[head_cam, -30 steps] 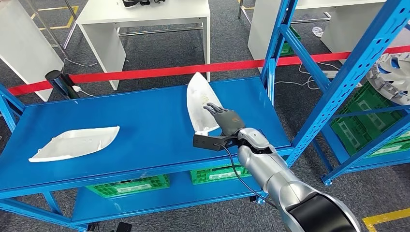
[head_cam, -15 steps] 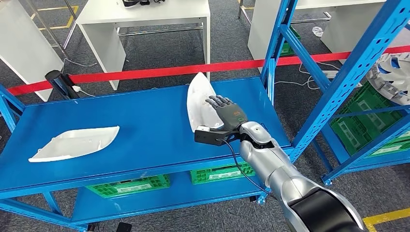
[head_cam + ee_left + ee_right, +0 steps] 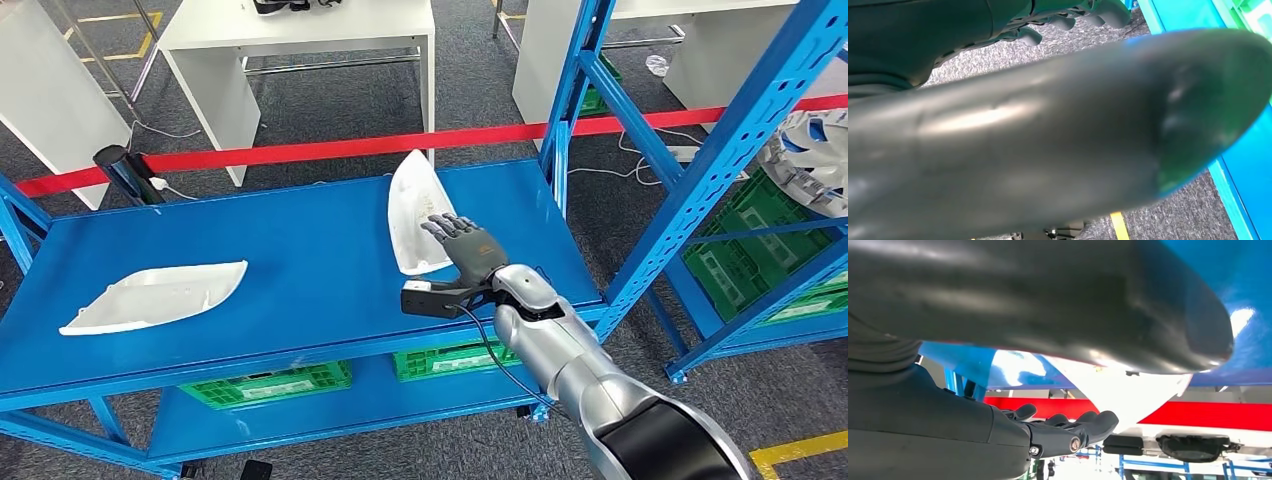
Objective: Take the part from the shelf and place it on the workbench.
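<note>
Right hand on the white part, blue shelf [image 3: 300,270].
The white part [image 3: 412,205], a smooth pointed shell, lies near the shelf's right end; the right hand [image 3: 468,248] rests beside it, fingers [image 3: 1088,422] extended, gripping nothing. No readable writing. Left hand's state: cannot tell.

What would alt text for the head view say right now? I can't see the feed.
The robot's right hand, fingers apart, reaches over the blue shelf to the near end of a white pointed part; a grip can't be confirmed. A second white part lies flat at the shelf's left, with a red barrier tape and white tables beyond.
</note>
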Action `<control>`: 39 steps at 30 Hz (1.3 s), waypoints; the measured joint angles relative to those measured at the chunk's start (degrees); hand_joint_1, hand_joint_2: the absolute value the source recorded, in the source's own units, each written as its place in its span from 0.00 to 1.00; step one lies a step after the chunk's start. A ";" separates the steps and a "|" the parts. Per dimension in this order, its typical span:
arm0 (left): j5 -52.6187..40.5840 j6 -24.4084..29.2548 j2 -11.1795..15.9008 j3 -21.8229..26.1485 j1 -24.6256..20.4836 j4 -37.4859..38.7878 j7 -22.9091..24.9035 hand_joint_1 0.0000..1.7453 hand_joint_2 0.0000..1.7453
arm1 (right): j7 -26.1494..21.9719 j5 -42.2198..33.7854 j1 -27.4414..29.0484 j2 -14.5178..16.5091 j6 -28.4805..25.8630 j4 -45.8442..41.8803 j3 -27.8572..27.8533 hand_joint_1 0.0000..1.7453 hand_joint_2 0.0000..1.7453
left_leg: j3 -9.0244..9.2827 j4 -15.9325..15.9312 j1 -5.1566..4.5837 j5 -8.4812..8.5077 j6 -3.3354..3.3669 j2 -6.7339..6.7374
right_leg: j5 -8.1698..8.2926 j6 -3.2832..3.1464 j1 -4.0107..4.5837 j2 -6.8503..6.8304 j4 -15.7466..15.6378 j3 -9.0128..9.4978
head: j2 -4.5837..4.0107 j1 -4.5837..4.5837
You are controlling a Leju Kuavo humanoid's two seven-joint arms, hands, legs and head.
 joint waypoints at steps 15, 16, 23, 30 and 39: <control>0.07 0.00 -0.10 0.02 -0.01 0.00 0.04 0.00 0.00 | 0.01 0.03 0.19 -0.05 -0.02 0.02 0.14 0.00 0.00 | -0.07 0.22 -0.10 -0.12 0.31 -0.01 | 0.09 0.21 -0.16 -0.01 -0.12 0.00 | 0.00 -0.02; 0.07 0.00 -0.10 0.02 -0.01 0.00 0.05 0.00 0.00 | -0.02 0.00 0.23 -0.05 -0.03 0.02 0.14 0.00 0.00 | -0.12 0.32 -0.16 -0.17 0.50 -0.02 | 0.16 0.34 -0.25 -0.02 -0.18 0.00 | 0.00 -0.03; 0.19 0.00 -0.26 0.03 -0.13 -0.01 0.15 0.00 0.00 | -0.23 -0.14 0.24 -0.05 -0.02 0.01 0.15 0.00 0.00 | 1.10 -2.06 0.59 1.15 1.78 0.14 | -3.40 1.70 -0.47 -0.18 7.64 -4.09 | 0.00 0.24; 0.70 -0.02 -0.28 0.09 0.00 -0.02 -0.40 0.00 0.00 | -0.39 -0.16 0.51 -0.10 1.11 0.16 0.15 0.00 0.00 | 1.15 -0.11 1.63 -1.05 -0.31 -1.47 | 1.65 3.38 -1.94 0.67 3.53 -3.93 | 0.00 0.42; 0.72 -0.60 -0.38 0.58 0.10 0.00 -1.14 0.00 0.00 | -1.03 -0.27 -0.05 0.13 1.77 0.22 0.21 0.00 0.00 | -6.16 13.13 1.59 -7.16 -2.34 -0.15 | -0.55 -0.39 -1.30 -0.27 1.97 -1.86 | 0.00 0.15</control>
